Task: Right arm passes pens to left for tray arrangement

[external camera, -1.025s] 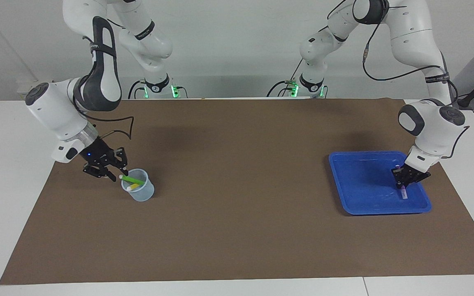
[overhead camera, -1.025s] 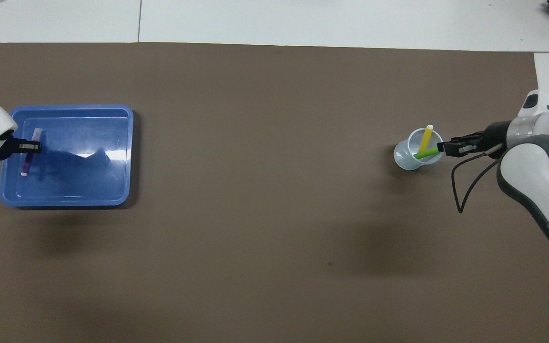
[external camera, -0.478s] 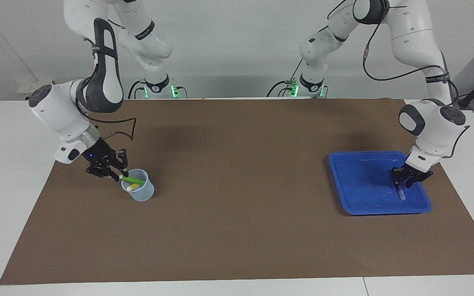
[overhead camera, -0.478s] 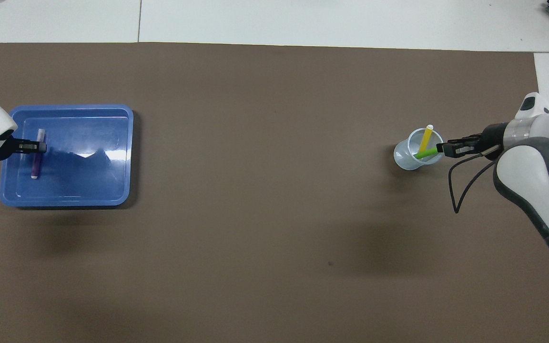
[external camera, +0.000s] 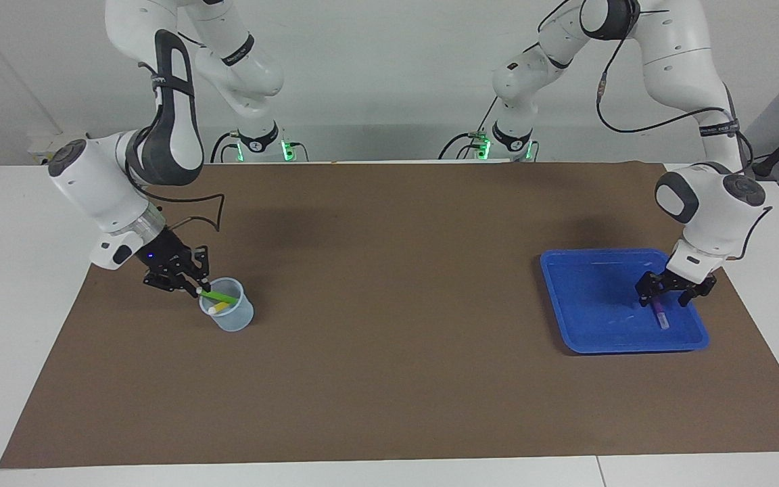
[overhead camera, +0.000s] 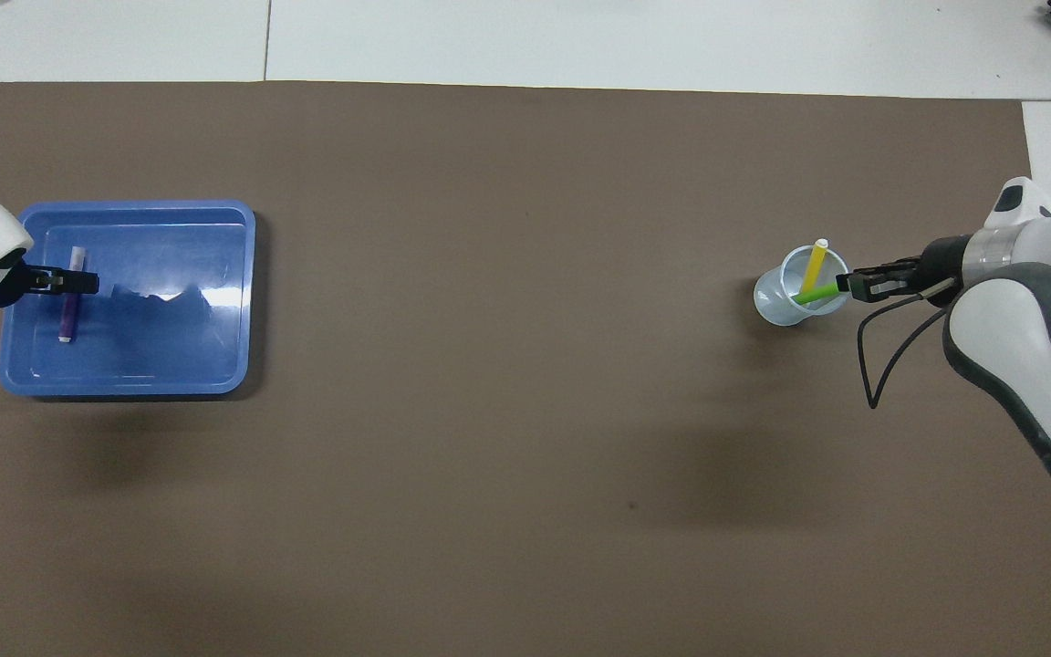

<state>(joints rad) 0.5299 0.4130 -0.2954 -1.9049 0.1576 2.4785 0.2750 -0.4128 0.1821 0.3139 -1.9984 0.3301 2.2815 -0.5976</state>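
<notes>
left gripper (external camera: 675, 295) over purple pen (external camera: 660, 314) in tray (external camera: 585, 297), fingers spread; right gripper (external camera: 195, 287) at cup (external camera: 230, 318), fingers closing on green pen (external camera: 222, 296).

1. The facing view looks from high up across the table (external camera: 389, 467), toward the robots, slanting downward; both arm bases stand at its far edge, before a pale wall.
2. It sits well back: the whole brown mat (external camera: 389, 325) fits, with white table showing at the near edge and both ends.
3. The overhead view looks steeply down from above the robots' end, forward; arms enter from its left and right sides.
4. It is similarly distant, the brown mat (overhead camera: 525, 365) filling most of it.
5. Both share the mat, the blue tray (external camera: 565, 297) (overhead camera: 243, 301) and the cup (external camera: 237, 321) (overhead camera: 772, 306), turned half a circle between them.
</notes>
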